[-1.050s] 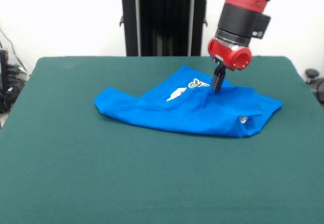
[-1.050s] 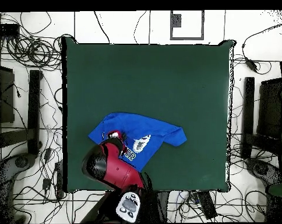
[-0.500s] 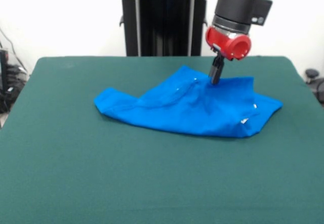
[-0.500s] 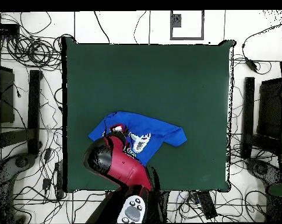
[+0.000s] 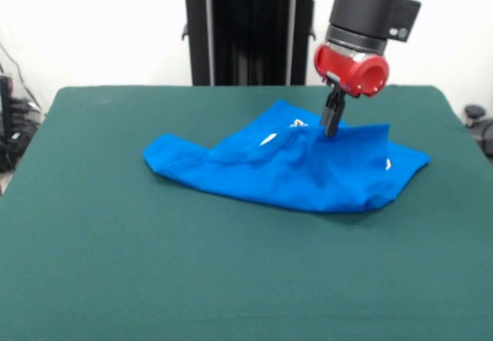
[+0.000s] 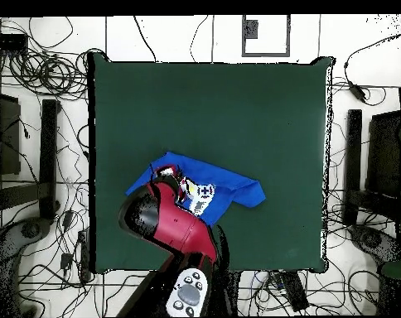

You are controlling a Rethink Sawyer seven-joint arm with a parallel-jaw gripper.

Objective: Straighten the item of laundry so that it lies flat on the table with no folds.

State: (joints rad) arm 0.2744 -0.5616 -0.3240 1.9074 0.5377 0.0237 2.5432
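The shirt is seen crumpled right of centre in the front view, with layers doubled over and a peak raised at its upper edge; only a sliver of print is shown. That peak is pinched by the closed end effector. Most of the straightening is judged undone: the tabletop carries no flat, fold-free shirt yet.

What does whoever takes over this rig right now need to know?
Hand: shut on the blue T-shirt, pinching a raised fold at its far side, cloth tented up to the tips.
T-shirt: bunched on the green table, toward the robot's side, folded over itself; only slivers of white print show in the front view, more in the overhead view.
Done: grasp only.
Left: pull it open, lay it flat, clear every fold.
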